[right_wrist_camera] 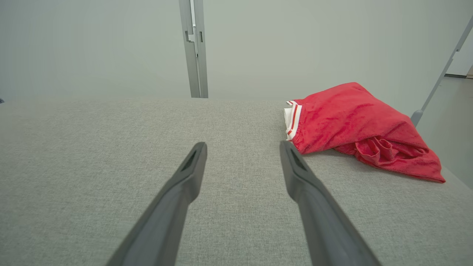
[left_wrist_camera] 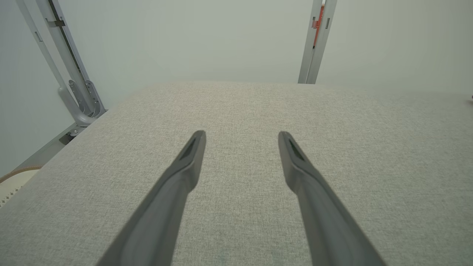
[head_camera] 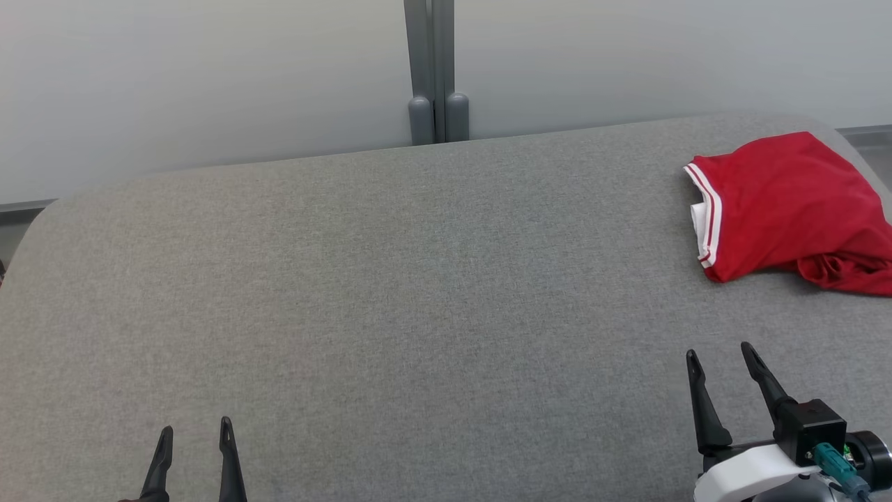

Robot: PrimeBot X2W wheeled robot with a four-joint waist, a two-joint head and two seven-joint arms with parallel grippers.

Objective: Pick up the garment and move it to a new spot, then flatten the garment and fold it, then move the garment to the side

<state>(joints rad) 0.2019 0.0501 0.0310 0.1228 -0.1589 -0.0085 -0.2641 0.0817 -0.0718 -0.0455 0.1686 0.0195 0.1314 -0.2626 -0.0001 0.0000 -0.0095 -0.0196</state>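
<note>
You've got the red garment (head_camera: 787, 202) lying bunched at the far right end of the grey padded table (head_camera: 390, 293), its white-striped edge turned toward the middle. Your right gripper (head_camera: 719, 349) hovers short of the cloth, not touching it, fingers spread wide and holding nothing. Your left gripper (head_camera: 196, 425) sits low on the left over bare table, fingers just as wide, empty too.
</note>
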